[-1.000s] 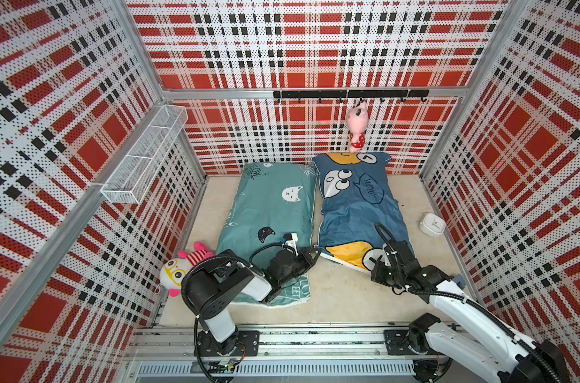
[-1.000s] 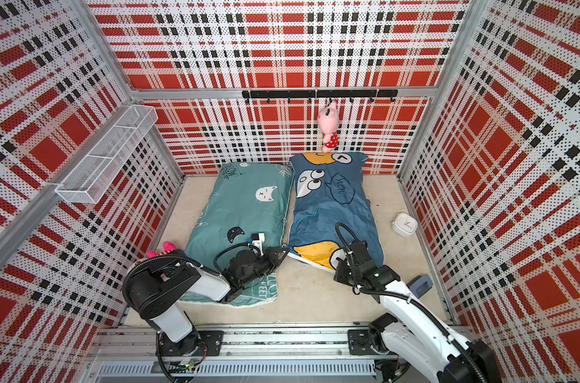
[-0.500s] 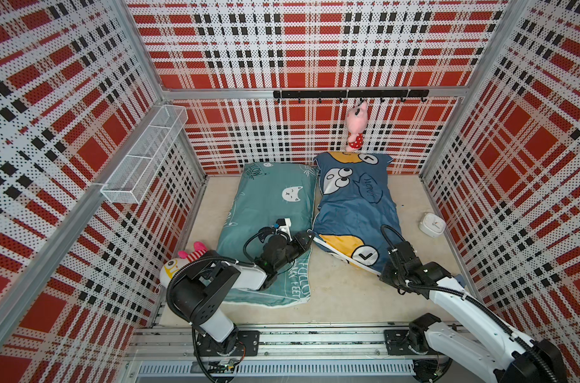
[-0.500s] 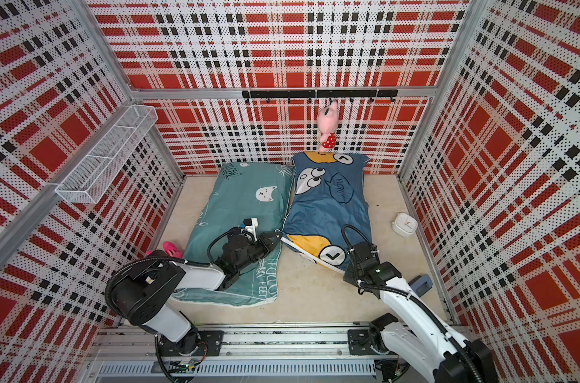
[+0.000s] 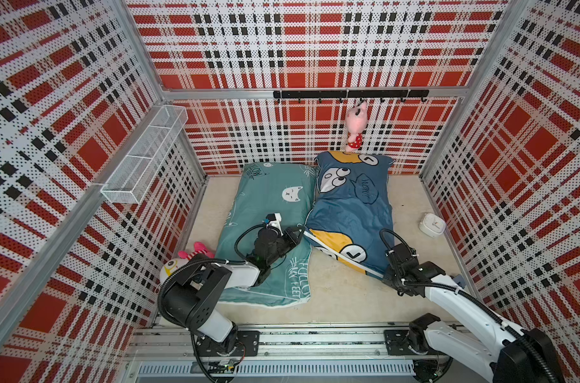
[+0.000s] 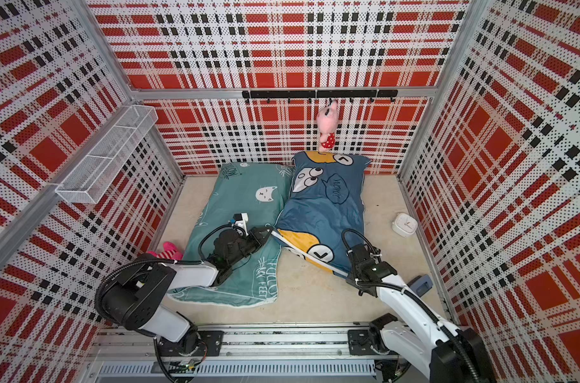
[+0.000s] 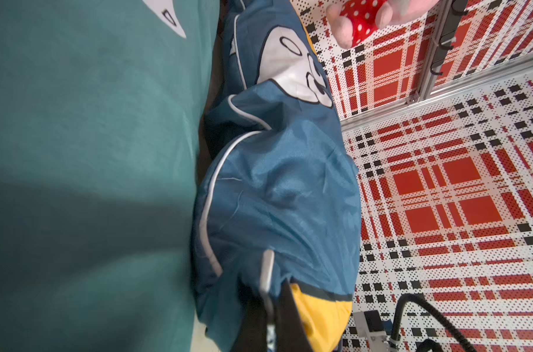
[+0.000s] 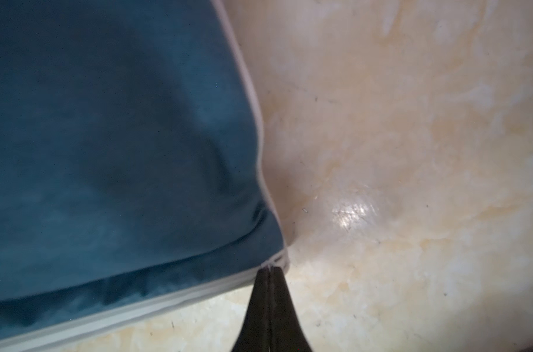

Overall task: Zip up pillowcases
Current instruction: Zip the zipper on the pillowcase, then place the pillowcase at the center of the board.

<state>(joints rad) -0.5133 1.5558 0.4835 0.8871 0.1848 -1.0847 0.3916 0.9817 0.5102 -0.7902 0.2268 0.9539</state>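
My left gripper (image 5: 300, 232) pinches the blue pillowcase (image 5: 351, 212) corner beside the teal pillowcase (image 5: 268, 199); my right gripper (image 8: 270, 269) is clamped on its opposite corner, probably the zipper end.

Left gripper (image 5: 300, 231) pinches the blue pillowcase (image 5: 350, 212) at its near left corner; right gripper (image 5: 386, 273) at the near right corner (teal pillowcase (image 5: 272, 199) alongside).

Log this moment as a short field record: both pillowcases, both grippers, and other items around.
blue pillowcase: near edge stretched between both grippers
teal pillowcase: flat, beside the blue one, under the left arm
left gripper: shut on the blue edge's corner
right gripper: shut on the opposite corner
other: pink plush hanging from hook rail; white clock on the floor
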